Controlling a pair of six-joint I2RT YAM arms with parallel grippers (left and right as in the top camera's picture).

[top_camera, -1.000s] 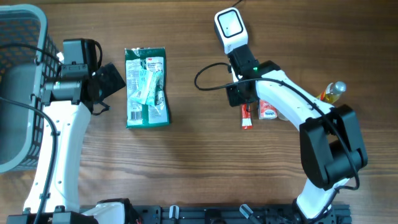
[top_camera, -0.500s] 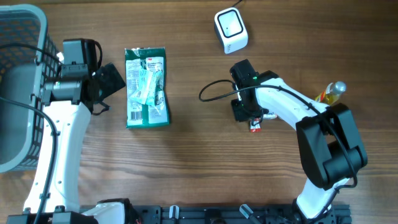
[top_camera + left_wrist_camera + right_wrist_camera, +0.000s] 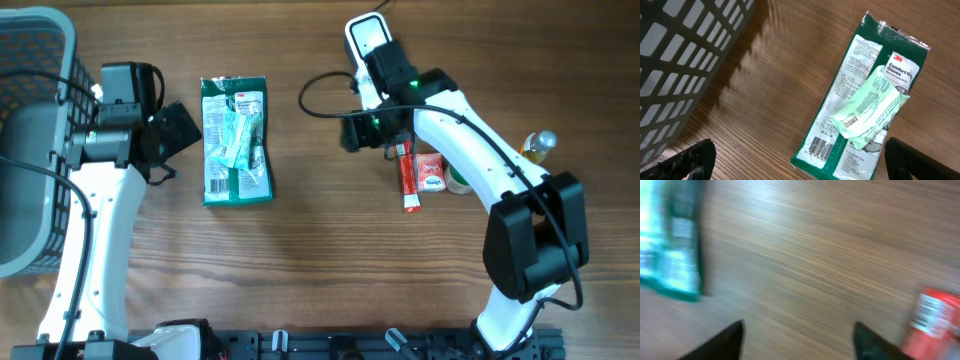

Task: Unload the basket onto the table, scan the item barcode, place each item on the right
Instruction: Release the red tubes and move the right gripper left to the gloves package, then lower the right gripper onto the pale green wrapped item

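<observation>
one tube (image 3: 407, 180) now off right pincer (image 3: 799, 342)

One each: glove pk (image 3: 236, 140), red tube (image 3: 408, 182), bottle (image 3: 538, 147), scanner (image 3: 361, 34), basket (image 3: 71, 58).

Glove packet (image 3: 860, 100) flat on table (image 3: 765, 100), ahead of left fingers (image 3: 690, 160), between them. Basket (image 3: 685, 60) outside their left side. Tube (image 3: 935, 320) just outside right fingers (image 3: 725, 340), rightward; packet ahead-left.
</observation>
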